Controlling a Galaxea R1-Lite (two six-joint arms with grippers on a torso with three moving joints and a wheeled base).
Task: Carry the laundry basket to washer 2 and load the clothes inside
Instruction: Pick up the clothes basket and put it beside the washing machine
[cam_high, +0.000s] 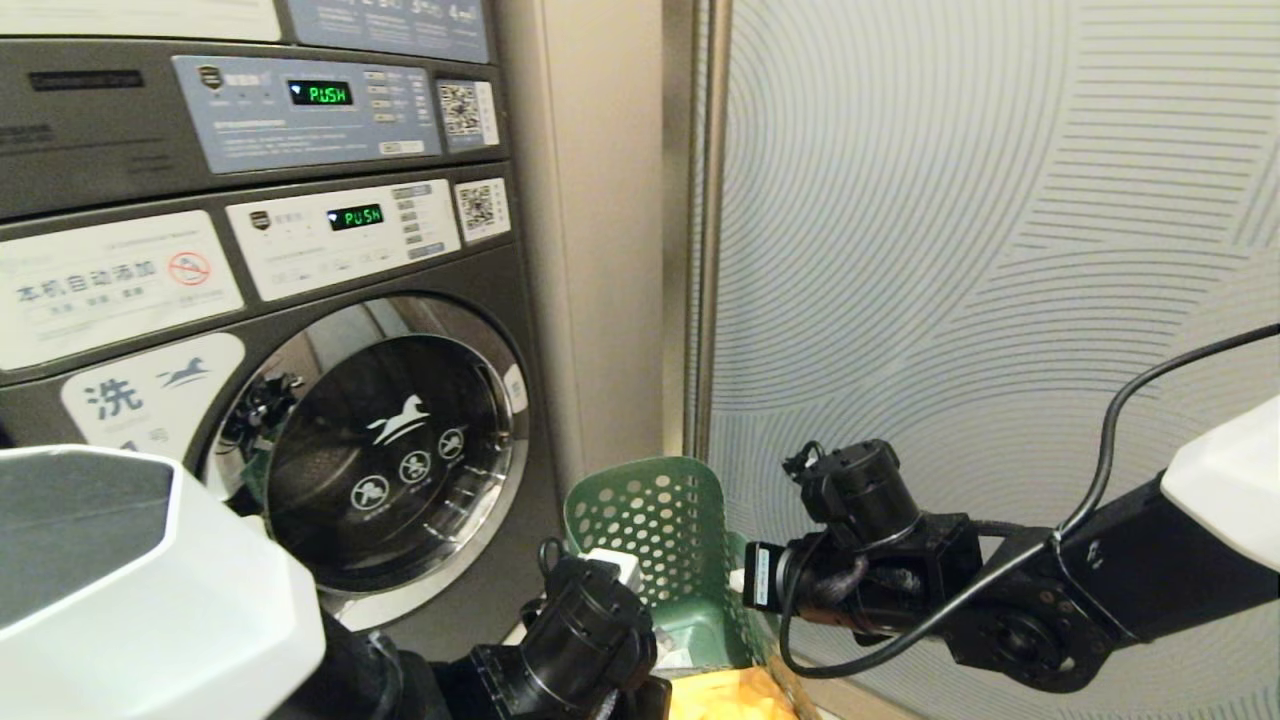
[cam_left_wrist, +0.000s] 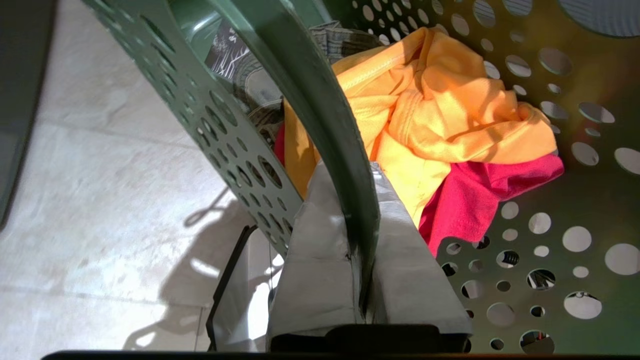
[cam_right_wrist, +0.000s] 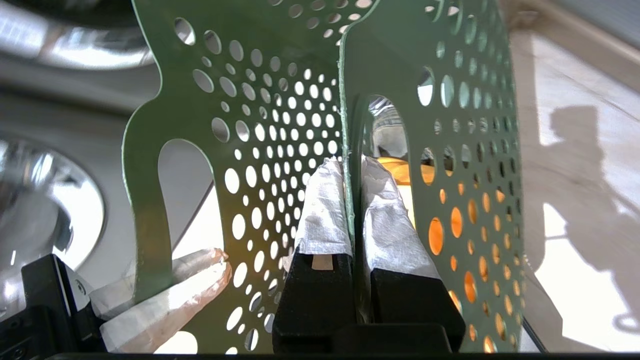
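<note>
Washer label numeral half hidden

Green round-holed laundry basket — orange garment, red cloth — dark grey washer, chrome-rimmed.

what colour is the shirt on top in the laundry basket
Orange shirt, lying over a red garment; clearest in the left wrist view.

Left arm: you see a broad white shell with a grey inset panel, then black links.
Left wrist camera: your black cylindrical housing, ribbed.
Right arm: white shell at the upper part, black forearm with a round joint cap.
Right cable: a thin black lead looping off your forearm.
Left gripper: fingers wrapped in grey-white tape, black base.
Right gripper: the same taped fingers on black blocks.
</note>
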